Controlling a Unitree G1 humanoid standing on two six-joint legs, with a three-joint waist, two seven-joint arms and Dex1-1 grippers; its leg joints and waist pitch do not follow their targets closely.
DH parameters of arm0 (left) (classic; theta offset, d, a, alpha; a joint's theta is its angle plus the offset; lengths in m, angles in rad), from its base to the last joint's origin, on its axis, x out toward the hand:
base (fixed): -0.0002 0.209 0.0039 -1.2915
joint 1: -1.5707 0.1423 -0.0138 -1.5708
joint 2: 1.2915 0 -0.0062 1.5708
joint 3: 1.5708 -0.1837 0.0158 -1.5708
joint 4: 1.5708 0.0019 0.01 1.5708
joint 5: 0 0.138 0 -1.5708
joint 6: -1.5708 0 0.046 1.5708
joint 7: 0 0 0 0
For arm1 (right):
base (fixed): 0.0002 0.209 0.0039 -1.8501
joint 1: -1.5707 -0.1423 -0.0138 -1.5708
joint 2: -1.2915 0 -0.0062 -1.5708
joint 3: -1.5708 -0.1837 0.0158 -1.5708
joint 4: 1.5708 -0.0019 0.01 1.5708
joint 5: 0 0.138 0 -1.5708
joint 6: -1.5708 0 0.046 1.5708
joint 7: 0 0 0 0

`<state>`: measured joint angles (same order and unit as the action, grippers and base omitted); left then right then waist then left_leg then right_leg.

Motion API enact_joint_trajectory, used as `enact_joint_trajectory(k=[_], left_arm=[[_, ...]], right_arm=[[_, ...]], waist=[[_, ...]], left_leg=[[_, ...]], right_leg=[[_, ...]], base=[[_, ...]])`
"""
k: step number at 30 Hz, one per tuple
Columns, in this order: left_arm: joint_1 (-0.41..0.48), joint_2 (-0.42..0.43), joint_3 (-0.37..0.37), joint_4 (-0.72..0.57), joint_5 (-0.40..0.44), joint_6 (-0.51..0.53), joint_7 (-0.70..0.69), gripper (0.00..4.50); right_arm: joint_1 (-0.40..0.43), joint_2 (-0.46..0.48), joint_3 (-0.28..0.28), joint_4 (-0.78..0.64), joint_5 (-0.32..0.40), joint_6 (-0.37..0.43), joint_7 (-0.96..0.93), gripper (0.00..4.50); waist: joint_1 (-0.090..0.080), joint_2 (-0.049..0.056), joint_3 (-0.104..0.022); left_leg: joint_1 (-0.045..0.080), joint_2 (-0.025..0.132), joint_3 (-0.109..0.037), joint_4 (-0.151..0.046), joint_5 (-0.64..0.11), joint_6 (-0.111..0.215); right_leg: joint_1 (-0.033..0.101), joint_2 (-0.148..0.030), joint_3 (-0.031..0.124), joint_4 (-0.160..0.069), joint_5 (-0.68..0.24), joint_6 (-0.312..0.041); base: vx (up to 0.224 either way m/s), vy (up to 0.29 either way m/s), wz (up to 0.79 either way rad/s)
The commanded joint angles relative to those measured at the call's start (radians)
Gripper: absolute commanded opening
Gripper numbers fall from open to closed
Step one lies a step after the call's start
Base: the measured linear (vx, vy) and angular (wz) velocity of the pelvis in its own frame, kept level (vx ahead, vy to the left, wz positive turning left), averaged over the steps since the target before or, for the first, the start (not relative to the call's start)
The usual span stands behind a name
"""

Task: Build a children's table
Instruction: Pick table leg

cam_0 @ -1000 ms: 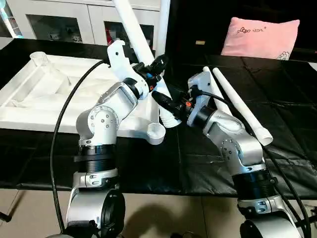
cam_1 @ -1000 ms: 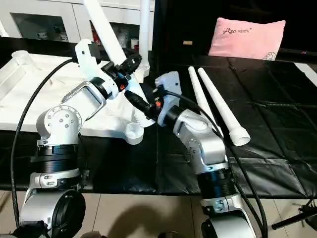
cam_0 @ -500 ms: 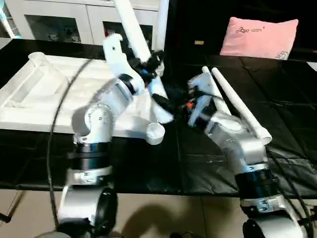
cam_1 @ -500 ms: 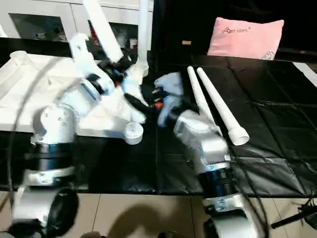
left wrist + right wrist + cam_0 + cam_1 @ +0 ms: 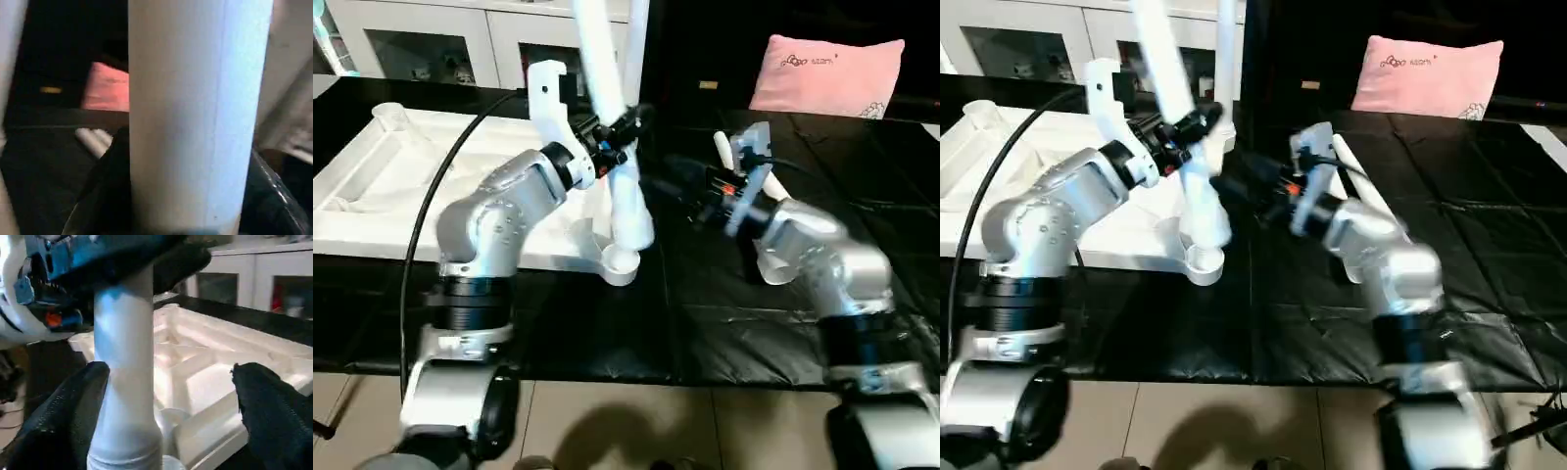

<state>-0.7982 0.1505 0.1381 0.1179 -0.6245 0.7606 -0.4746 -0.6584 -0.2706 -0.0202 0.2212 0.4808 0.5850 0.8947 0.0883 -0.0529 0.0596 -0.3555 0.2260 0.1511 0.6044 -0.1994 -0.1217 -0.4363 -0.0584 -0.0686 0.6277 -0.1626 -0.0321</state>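
White plastic leg [image 5: 612,117] is gripped by the left hand [image 5: 612,137] above the corner socket [image 5: 619,262]. The right hand [image 5: 171,406] is spread open beside it.

We saw a black-covered table [image 5: 705,333] carrying the upturned white tabletop [image 5: 401,186] at left, loose white legs [image 5: 1347,157] and a pink pillow [image 5: 827,73] at right.

One upturned white table top [image 5: 382,186] at left of frame, four white tube legs, one held leg [image 5: 612,147] at centre, one upright leg [image 5: 636,39] at top centre, two loose legs [image 5: 1356,166] at right, one pink pillow [image 5: 827,73] upper right, two grippers
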Motion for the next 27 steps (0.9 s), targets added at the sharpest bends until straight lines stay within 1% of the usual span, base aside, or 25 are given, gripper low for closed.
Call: enact_joint_trajectory(k=[1,2,3,5,6,7,8,11,13,14,15,17,18,19,20,21,22,24,25,26,27], left_arm=[[-0.031,0.022,-0.034,-0.056,-0.073,0.06,-0.12,1.88],[-0.032,0.032,-0.042,-0.063,-0.086,0.071,-0.153,1.88],[-0.035,0.038,-0.047,-0.069,-0.104,0.082,-0.187,1.88],[-0.038,0.043,-0.049,-0.072,-0.117,0.089,-0.217,1.88],[-0.043,0.059,-0.068,-0.076,-0.122,0.089,-0.272,1.88],[-0.045,0.066,-0.079,-0.077,-0.122,0.086,-0.297,1.88],[-0.046,0.071,-0.088,-0.077,-0.12,0.083,-0.313,1.88],[-0.051,0.072,-0.101,-0.075,-0.121,0.078,-0.334,1.88],[-0.055,0.074,-0.115,-0.075,-0.125,0.075,-0.359,1.88],[-0.056,0.076,-0.118,-0.075,-0.126,0.076,-0.366,1.88],[-0.058,0.082,-0.124,-0.076,-0.131,0.081,-0.385,1.88],[-0.059,0.086,-0.126,-0.075,-0.134,0.085,-0.394,1.88],[-0.06,0.09,-0.128,-0.075,-0.135,0.089,-0.402,1.88],[-0.061,0.097,-0.132,-0.073,-0.135,0.091,-0.417,1.88],[-0.061,0.103,-0.135,-0.072,-0.138,0.095,-0.432,1.88],[-0.061,0.103,-0.135,-0.072,-0.138,0.095,-0.432,1.88],[-0.063,0.113,-0.14,-0.068,-0.138,0.096,-0.458,1.88],[-0.064,0.121,-0.149,-0.062,-0.136,0.095,-0.479,1.88],[-0.066,0.123,-0.153,-0.058,-0.135,0.093,-0.486,1.88],[-0.067,0.126,-0.158,-0.055,-0.133,0.092,-0.493,1.88],[-0.069,0.128,-0.163,-0.052,-0.13,0.09,-0.5,1.88]], right_arm=[[-0.02,-0.024,0.034,-0.006,0.05,0.061,0.089,4.5],[-0.021,-0.03,0.044,-0.009,0.055,0.073,0.109,4.5],[-0.022,-0.038,0.06,-0.012,0.056,0.08,0.133,4.5],[-0.022,-0.044,0.072,-0.013,0.053,0.087,0.154,4.5],[-0.022,-0.051,0.09,-0.017,0.063,0.1,0.197,4.5],[-0.023,-0.054,0.097,-0.019,0.071,0.107,0.219,4.5],[-0.023,-0.055,0.101,-0.021,0.078,0.111,0.235,4.5],[-0.022,-0.058,0.113,-0.028,0.092,0.123,0.269,4.5],[-0.028,-0.055,0.116,-0.021,0.1,0.135,0.283,4.5],[-0.031,-0.056,0.117,-0.019,0.102,0.138,0.286,4.5],[-0.038,-0.059,0.117,-0.01,0.11,0.146,0.299,4.24],[-0.042,-0.062,0.117,-0.007,0.114,0.151,0.31,4.17],[-0.044,-0.068,0.118,-0.007,0.118,0.153,0.326,4.01],[-0.045,-0.075,0.12,-0.009,0.123,0.155,0.344,4.01],[-0.045,-0.081,0.12,-0.012,0.132,0.161,0.36,3.74],[-0.045,-0.081,0.12,-0.012,0.132,0.161,0.36,3.72],[-0.045,-0.09,0.118,-0.019,0.143,0.171,0.385,3.67],[-0.043,-0.098,0.117,-0.027,0.154,0.183,0.409,3.4],[-0.043,-0.101,0.119,-0.029,0.158,0.186,0.416,3.4],[-0.042,-0.104,0.121,-0.031,0.162,0.189,0.422,3.31],[-0.04,-0.11,0.125,-0.035,0.165,0.191,0.435,3.2]], waist=[[0.005,-0.009,-0.079],[0.006,-0.008,-0.079],[0.005,-0.01,-0.078],[0.006,-0.009,-0.078],[0.005,-0.011,-0.077],[0.006,-0.01,-0.077],[0.007,-0.009,-0.077],[0.007,-0.01,-0.076],[0.008,-0.014,-0.077],[0.009,-0.012,-0.078],[0.008,-0.014,-0.079],[0.008,-0.015,-0.078],[0.008,-0.013,-0.078],[0.008,-0.014,-0.078],[0.009,-0.01,-0.078],[0.008,-0.011,-0.078],[0.007,-0.01,-0.079],[0.008,-0.009,-0.08],[0.008,-0.01,-0.08],[0.009,-0.008,-0.079],[0.009,-0.01,-0.08]], left_leg=[[-0.011,-0.015,0.024,-0.054,-0.024,0.054],[-0.01,-0.016,0.024,-0.053,-0.026,0.055],[-0.011,-0.013,0.024,-0.054,-0.025,0.055],[-0.012,-0.014,0.024,-0.054,-0.022,0.05],[-0.011,-0.013,0.024,-0.054,-0.028,0.045],[-0.01,-0.013,0.024,-0.055,-0.032,0.043],[-0.009,-0.013,0.024,-0.056,-0.042,0.042],[-0.01,-0.011,0.024,-0.055,-0.037,0.034],[-0.011,-0.012,0.023,-0.055,-0.032,0.03],[-0.011,-0.012,0.023,-0.055,-0.025,0.029],[-0.011,-0.011,0.023,-0.055,-0.021,0.029],[-0.012,-0.012,0.023,-0.054,-0.024,0.028],[-0.012,-0.013,0.023,-0.055,-0.027,0.029],[-0.012,-0.013,0.023,-0.054,-0.025,0.029],[-0.011,-0.012,0.023,-0.054,-0.025,0.028],[-0.012,-0.013,0.023,-0.054,-0.026,0.029],[-0.012,-0.013,0.023,-0.054,-0.025,0.03],[-0.01,-0.011,0.022,-0.054,-0.021,0.031],[-0.011,-0.011,0.022,-0.054,-0.021,0.031],[-0.011,-0.012,0.023,-0.054,-0.023,0.031],[-0.011,-0.012,0.023,-0.053,-0.027,0.03]], right_leg=[[0.092,-0.053,0.041,-0.06,-0.109,-0.181],[0.092,-0.052,0.041,-0.059,-0.112,-0.183],[0.089,-0.053,0.041,-0.06,-0.117,-0.183],[0.09,-0.054,0.041,-0.061,-0.122,-0.183],[0.089,-0.054,0.041,-0.062,-0.132,-0.18],[0.089,-0.054,0.04,-0.063,-0.142,-0.177],[0.089,-0.054,0.04,-0.065,-0.164,-0.169],[0.089,-0.055,0.041,-0.064,-0.157,-0.166],[0.091,-0.055,0.041,-0.063,-0.155,-0.163],[0.09,-0.056,0.041,-0.062,-0.151,-0.163],[0.09,-0.055,0.041,-0.061,-0.143,-0.165],[0.091,-0.055,0.041,-0.061,-0.142,-0.165],[0.091,-0.054,0.041,-0.062,-0.147,-0.164],[0.092,-0.054,0.041,-0.062,-0.147,-0.162],[0.091,-0.055,0.041,-0.061,-0.146,-0.162],[0.092,-0.054,0.041,-0.062,-0.146,-0.161],[0.091,-0.053,0.041,-0.062,-0.142,-0.161],[0.092,-0.053,0.041,-0.059,-0.127,-0.172],[0.092,-0.054,0.04,-0.059,-0.123,-0.174],[0.092,-0.054,0.041,-0.06,-0.125,-0.176],[0.092,-0.054,0.04,-0.06,-0.129,-0.177]], base=[[0.0,0.0,0.0],[0.0,0.0,0.0],[0.0,0.0,0.0],[0.0,0.0,0.0],[0.0,0.0,0.0],[0.0,0.0,0.0],[0.0,0.0,0.0],[0.0,0.0,0.0],[0.0,0.0,0.0],[0.0,0.0,0.0],[0.0,0.0,0.0],[0.0,0.0,0.0],[0.0,0.0,0.0],[0.0,0.0,0.0],[0.0,0.0,0.0],[0.0,0.0,0.0],[0.0,0.0,0.0],[0.0,0.0,0.0],[0.0,0.0,0.0],[0.0,0.0,0.0],[0.0,0.0,0.0]])
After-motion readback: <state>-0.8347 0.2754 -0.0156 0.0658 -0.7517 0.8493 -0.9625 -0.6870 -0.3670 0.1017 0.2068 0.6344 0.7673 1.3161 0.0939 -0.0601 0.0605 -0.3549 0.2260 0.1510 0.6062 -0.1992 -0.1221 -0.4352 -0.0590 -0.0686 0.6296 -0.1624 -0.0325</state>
